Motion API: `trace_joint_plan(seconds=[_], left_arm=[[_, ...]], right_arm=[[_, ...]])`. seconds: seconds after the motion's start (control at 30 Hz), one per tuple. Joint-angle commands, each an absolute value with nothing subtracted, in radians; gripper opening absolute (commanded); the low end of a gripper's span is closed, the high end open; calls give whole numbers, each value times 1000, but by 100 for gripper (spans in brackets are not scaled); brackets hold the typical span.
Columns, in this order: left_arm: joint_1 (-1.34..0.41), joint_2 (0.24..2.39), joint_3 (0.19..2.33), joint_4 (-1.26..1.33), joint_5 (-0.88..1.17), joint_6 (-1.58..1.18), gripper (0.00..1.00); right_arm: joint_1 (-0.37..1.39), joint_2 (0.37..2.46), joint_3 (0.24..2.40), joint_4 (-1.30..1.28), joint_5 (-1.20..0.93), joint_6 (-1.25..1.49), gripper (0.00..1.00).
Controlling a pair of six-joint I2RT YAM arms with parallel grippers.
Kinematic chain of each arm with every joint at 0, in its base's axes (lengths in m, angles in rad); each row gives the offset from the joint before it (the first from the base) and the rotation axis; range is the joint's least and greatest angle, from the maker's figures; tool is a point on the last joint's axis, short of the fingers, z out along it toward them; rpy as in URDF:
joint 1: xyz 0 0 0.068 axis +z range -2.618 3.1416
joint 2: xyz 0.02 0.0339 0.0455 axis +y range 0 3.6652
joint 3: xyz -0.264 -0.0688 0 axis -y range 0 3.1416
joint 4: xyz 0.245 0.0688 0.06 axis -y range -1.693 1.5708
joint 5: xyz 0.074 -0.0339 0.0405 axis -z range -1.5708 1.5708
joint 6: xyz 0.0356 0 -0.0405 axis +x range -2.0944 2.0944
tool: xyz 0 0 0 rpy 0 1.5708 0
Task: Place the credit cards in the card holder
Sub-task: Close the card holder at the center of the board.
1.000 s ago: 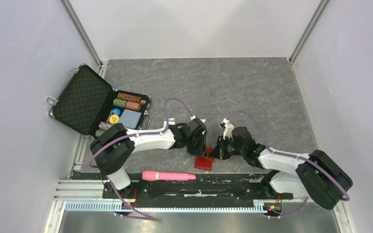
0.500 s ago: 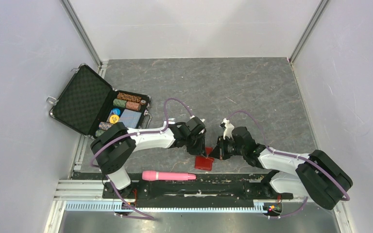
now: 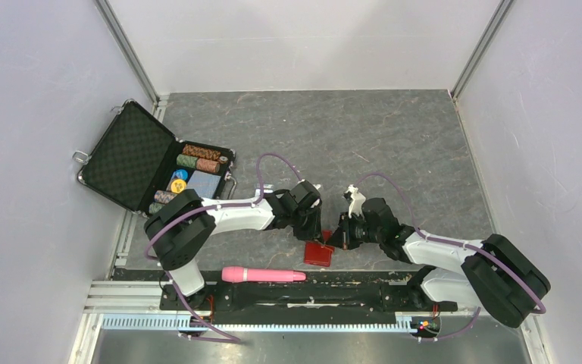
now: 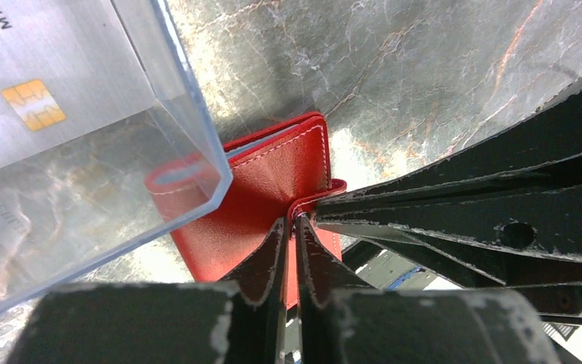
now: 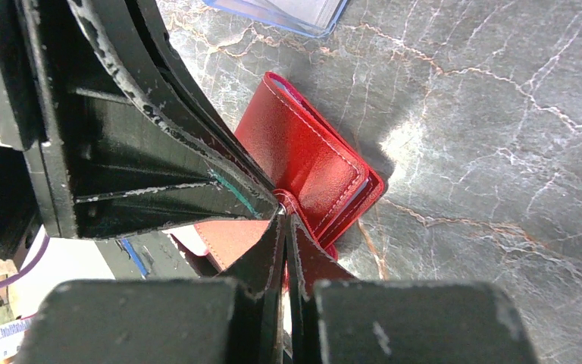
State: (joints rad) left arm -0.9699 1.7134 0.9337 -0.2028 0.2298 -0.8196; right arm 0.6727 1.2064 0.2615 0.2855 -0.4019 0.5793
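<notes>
Position of components:

- The card holder (image 3: 319, 253) lies on the grey marbled table (image 3: 394, 136), close to its near edge, between the two arms. It is folded. Its red covers are slightly parted along the edge away from the grippers, and a pale blue lining shows at that edge.
- The left gripper (image 4: 292, 227) has its fingers drawn together. They are clamped on the thin red edge of the card holder.
- The right gripper (image 5: 284, 216) meets the left one tip to tip. Its fingers are pressed together on the same red edge, which forms a small loop at the pinch point.
- A clear plastic case (image 4: 83, 189) rests on the table just beyond the card holder. The right wrist view shows a gap between the two.
- One of the credit cards (image 4: 61, 76) shows through the wall of the clear plastic case. It is silver-grey with a gold chip. The pictures do not show how many cards are in there.
- An open black briefcase (image 3: 125, 155) holding poker chips (image 3: 197, 157) sits at the left side of the table, well apart from the card holder.
- A pink cylindrical item (image 3: 264, 274) lies on the rail near the left arm's base
</notes>
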Motion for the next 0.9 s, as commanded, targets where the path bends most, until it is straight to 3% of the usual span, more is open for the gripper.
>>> trace_joint_plan(seconds=[0.0,0.47,0.5,0.53,0.87], left_arm=[[-971,1743,953,-176,228,-779,3],[-972,1673,969,-281,159,-770,2],[-973,1673,968,-281,160,-771,2],[-974,1671,967,-281,160,-773,2],[-986,1675,969,-302,153,-778,2]], right_arm=[[683,1207,280,283,-383,566,0],[684,1137,307,260,-380,571,0],[684,994,305,262,-381,570,0],[685,1135,305,261,-382,572,0],[693,1155,299,272,-379,575,0]])
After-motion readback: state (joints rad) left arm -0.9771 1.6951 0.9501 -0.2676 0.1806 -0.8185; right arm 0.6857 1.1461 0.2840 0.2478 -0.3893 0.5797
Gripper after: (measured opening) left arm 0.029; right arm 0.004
